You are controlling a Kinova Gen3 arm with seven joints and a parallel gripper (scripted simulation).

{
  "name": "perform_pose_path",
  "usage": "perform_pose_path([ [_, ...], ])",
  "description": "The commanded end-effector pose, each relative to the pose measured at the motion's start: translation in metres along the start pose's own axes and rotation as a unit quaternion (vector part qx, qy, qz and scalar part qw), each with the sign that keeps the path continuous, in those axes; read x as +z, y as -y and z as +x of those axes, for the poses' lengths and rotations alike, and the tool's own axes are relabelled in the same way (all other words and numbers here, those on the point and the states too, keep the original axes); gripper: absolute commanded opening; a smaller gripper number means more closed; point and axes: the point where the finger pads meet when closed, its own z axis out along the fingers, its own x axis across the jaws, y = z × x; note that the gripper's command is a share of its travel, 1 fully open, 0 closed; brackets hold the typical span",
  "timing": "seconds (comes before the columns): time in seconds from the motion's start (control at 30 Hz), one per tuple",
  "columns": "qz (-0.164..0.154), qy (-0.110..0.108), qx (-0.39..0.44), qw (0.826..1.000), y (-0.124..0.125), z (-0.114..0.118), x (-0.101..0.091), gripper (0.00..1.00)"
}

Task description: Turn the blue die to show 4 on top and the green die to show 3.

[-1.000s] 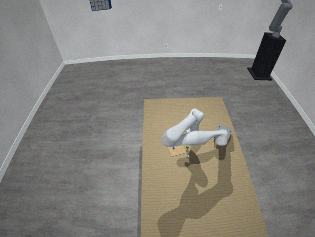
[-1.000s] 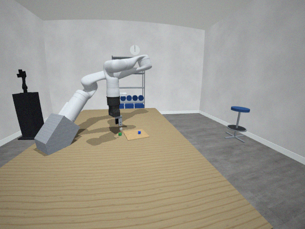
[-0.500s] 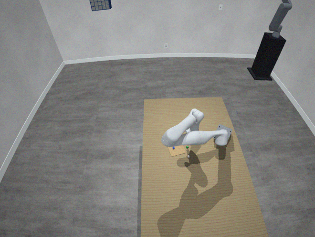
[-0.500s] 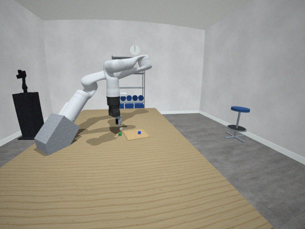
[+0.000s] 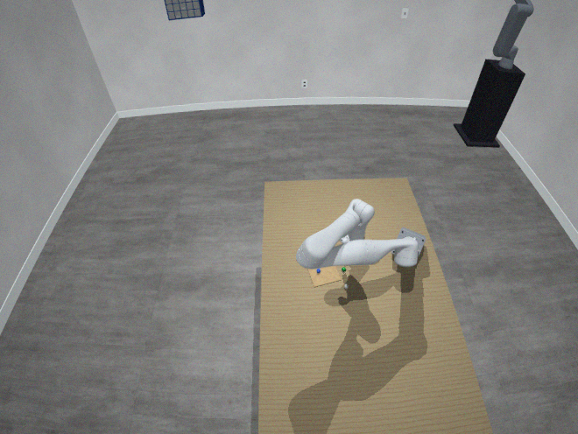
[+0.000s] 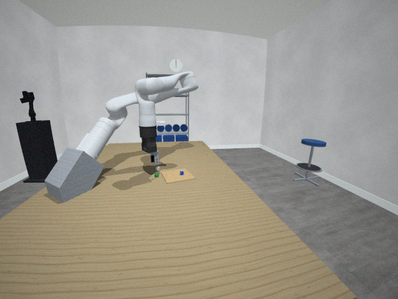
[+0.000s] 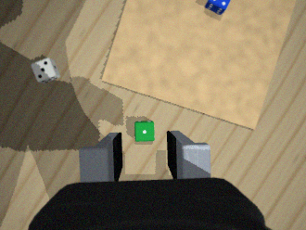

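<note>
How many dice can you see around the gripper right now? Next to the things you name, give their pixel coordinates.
3: green die (image 5: pixel 343 269) (image 6: pixel 156 175) (image 7: pixel 145 132) off the mat (image 5: pixel 327 276) (image 6: pixel 176 177) (image 7: pixel 190 60); white die (image 5: pixel 346 287) (image 6: pixel 157 167) (image 7: pixel 44 70) also off it; blue die (image 5: pixel 318 270) (image 6: pixel 181 172) (image 7: pixel 218 6) on it. The arm may hide others.

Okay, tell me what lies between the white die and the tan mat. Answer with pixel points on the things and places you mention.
Between the white die (image 5: pixel 346 286) (image 6: pixel 157 167) (image 7: pixel 44 70) and tan mat (image 5: pixel 325 277) (image 6: pixel 177 177) (image 7: pixel 195 60), the wrist view shows only shadowed wooden tabletop, no object.

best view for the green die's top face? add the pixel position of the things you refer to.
Wrist: the green die (image 5: pixel 343 269) (image 6: pixel 156 175) (image 7: pixel 144 132) is large and unobstructed there, one pip up, on the table off the mat (image 5: pixel 326 278) (image 6: pixel 176 178) (image 7: pixel 195 60). Top and exterior show just a small green spot beside the mat, pips unreadable.
</note>
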Motion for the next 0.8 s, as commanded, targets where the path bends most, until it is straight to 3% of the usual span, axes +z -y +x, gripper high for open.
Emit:
perform_pose_path([
  [0.0,0.000,-0.001,0.000,1.000,0.0001,0.0003,-0.0003,0.64],
  [0.77,0.000,0.000,0.000,1.000,0.0003,0.0004,0.0086,0.64],
])
